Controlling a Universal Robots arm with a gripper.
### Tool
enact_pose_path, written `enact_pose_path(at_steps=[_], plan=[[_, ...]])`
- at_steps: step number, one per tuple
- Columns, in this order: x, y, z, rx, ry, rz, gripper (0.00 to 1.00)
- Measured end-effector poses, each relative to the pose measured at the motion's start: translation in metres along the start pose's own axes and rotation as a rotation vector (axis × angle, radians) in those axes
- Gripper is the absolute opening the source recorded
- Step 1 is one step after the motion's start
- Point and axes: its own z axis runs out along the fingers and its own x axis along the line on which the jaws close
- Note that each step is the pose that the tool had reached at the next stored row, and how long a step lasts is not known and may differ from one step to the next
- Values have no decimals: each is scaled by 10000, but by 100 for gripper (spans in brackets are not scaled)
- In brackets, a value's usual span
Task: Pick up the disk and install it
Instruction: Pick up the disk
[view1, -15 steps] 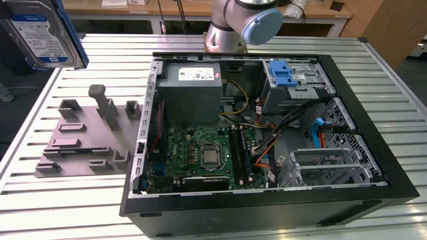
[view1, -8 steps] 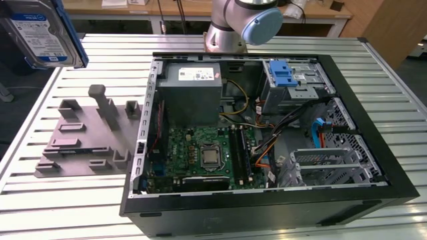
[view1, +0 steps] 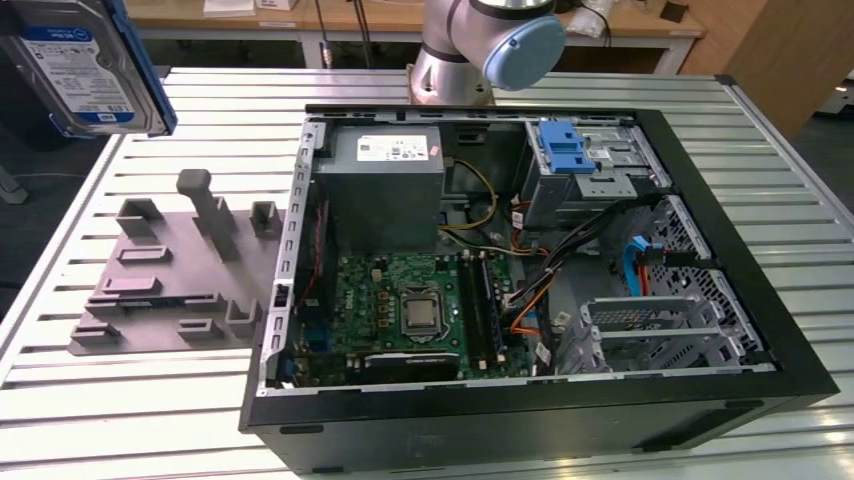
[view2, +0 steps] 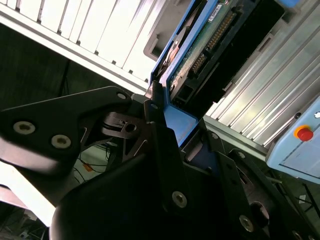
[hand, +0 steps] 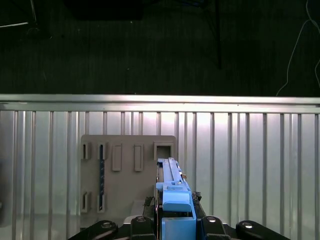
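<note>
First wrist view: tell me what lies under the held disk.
Below the disk sits the grey slotted fixture plate on the slatted metal table. The disk and gripper cover one corner of the plate.

We see a silver-grey arm (view1: 451, 60) of rounded tube joints with a pale blue end cap (view1: 523, 50). Our gripper (view2: 170, 120) is matte black, built of flat linkage plates (view2: 75, 125) pinned by what seem silver screws (view2: 179, 199).

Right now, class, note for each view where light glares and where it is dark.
Exterior view: the table slats shine. Second wrist view: slats behind the disk wash out white, the gripper is dark. First wrist view: the table's edge gleams, all beyond is dark.
</note>
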Motion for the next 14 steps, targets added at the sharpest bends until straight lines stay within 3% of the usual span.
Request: enact_pose_path(at_steps=[1, 14], plan=[[0, 0, -39, -1, 0, -1, 36], [-1, 0, -83, 0, 0, 0, 36]])
